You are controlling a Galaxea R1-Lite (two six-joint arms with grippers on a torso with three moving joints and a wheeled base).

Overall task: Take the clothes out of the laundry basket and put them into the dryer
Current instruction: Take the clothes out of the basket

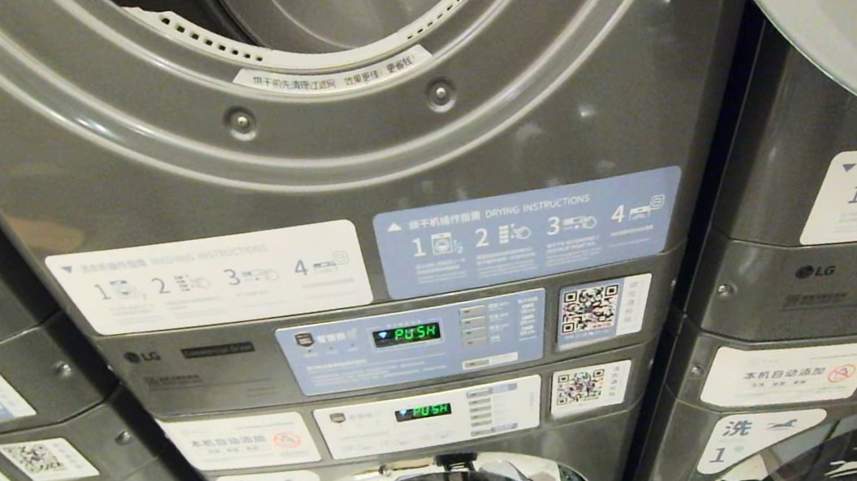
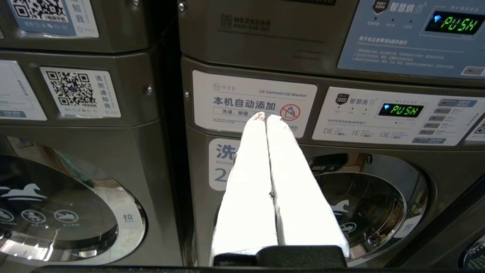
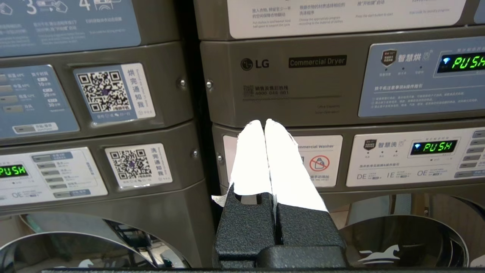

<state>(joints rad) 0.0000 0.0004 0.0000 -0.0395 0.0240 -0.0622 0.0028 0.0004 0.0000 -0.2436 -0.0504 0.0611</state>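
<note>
Dryer (image 1: 351,144) stands with drum exposed; left gripper (image 2: 266,116) and right gripper (image 3: 264,122) point level at machine fronts, fingers clenched together, empty.

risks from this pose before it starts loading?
1. No laundry basket or clothes in any view, and both the left hand and right hand are shut and empty, so nothing is ready to load.
2. The dryer opening sits at the head view's top edge; aiming into it may be poor.
3. The open door at the right could catch the right arm.
</note>
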